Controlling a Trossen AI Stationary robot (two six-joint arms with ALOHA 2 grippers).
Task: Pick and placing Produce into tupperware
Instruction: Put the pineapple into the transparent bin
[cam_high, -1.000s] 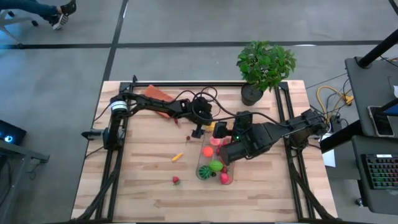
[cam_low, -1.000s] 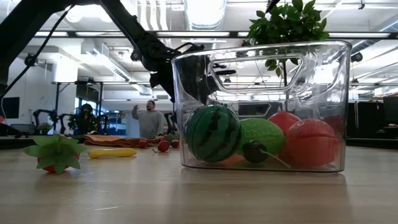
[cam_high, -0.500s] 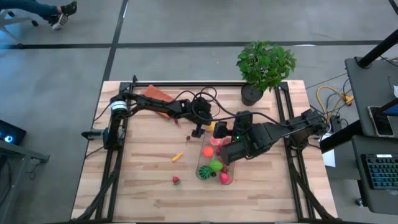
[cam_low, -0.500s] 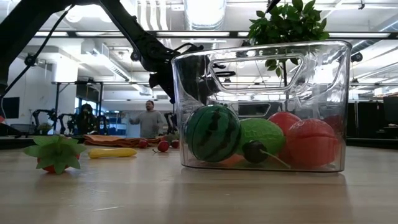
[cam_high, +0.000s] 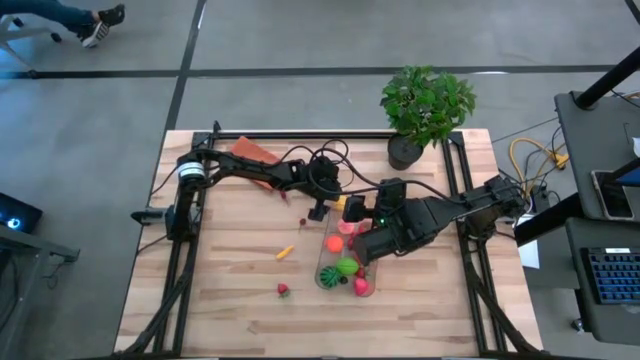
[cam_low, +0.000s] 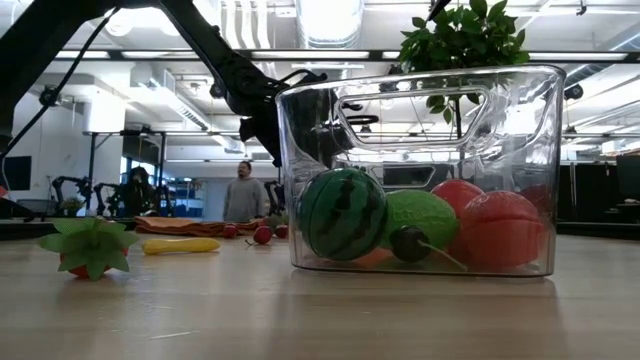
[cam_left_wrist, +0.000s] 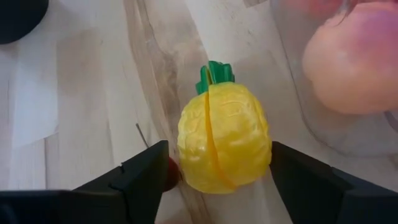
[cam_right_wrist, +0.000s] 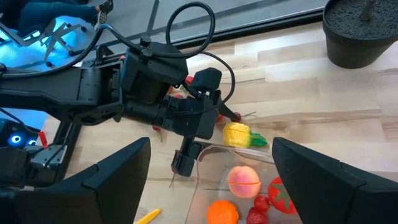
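The clear tupperware (cam_high: 345, 262) (cam_low: 420, 75) stands on the table and holds a watermelon (cam_low: 343, 213), a peach (cam_right_wrist: 243, 180), an orange (cam_right_wrist: 222, 211) and other red and green produce. A yellow pineapple (cam_left_wrist: 224, 146) (cam_right_wrist: 236, 134) lies on the wood just beyond the tub's far end. My left gripper (cam_left_wrist: 221, 180) (cam_high: 325, 208) is open, one finger on each side of the pineapple. My right gripper (cam_right_wrist: 211, 186) (cam_high: 365, 245) hangs open above the tub with nothing between its fingers. A strawberry (cam_high: 284, 290) and a small carrot (cam_high: 286, 252) lie loose on the table. My left gripper comes at the pineapple slanting down from the table's left. One finger (cam_left_wrist: 298, 177) stands right at the fruit's side (cam_left_wrist: 267, 149); I cannot tell whether it touches. The other finger (cam_left_wrist: 146, 177) stands a little apart. The pineapple lies on the table.
A potted plant (cam_high: 425, 110) stands at the far right corner and an orange-brown pad (cam_high: 255, 152) lies at the far left. Small cherries (cam_low: 262, 235) lie behind the tub. A person (cam_low: 243, 190) stands in the room beyond. The table's near left is bare wood.
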